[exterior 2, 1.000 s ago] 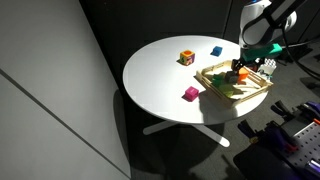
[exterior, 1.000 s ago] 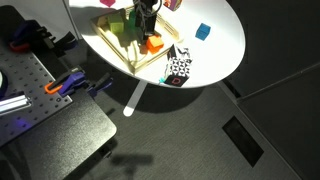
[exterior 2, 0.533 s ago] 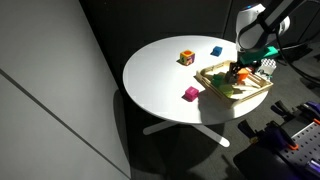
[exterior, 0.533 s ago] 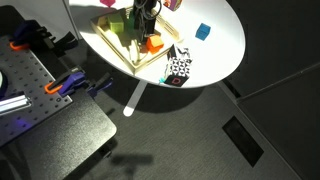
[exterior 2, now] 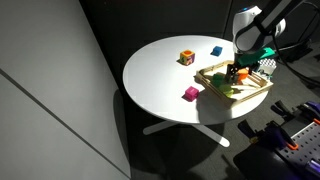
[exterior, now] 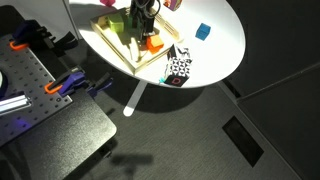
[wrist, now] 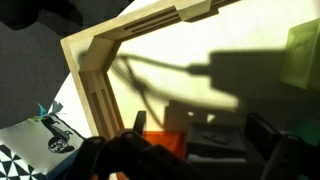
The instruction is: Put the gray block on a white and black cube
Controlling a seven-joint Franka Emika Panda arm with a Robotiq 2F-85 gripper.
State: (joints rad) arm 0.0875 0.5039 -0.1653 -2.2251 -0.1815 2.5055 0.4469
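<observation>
The gray block [wrist: 215, 140] lies in the wooden tray [wrist: 100, 75], right beside an orange block [wrist: 160, 145]. It shows only in the wrist view, in shadow. My gripper [wrist: 200, 128] is open low over the tray, with its dark fingers on either side of the gray and orange blocks. In both exterior views the gripper [exterior: 146, 30] [exterior 2: 238, 70] hangs over the tray at the orange block [exterior: 153, 43]. The white and black cube [exterior: 178, 68] stands on the white table beside the tray, near the table's edge.
The tray [exterior 2: 235, 88] holds green and yellow pieces. A small blue cube [exterior: 203, 31] [exterior 2: 216, 50], an orange-yellow cube [exterior 2: 186, 58] and a pink block [exterior 2: 190, 93] lie on the round table [exterior 2: 160, 85]. A dark bench with tools [exterior: 40, 100] stands beside it.
The arm has shifted slightly and come lower over the tray. The blocks have not moved.
</observation>
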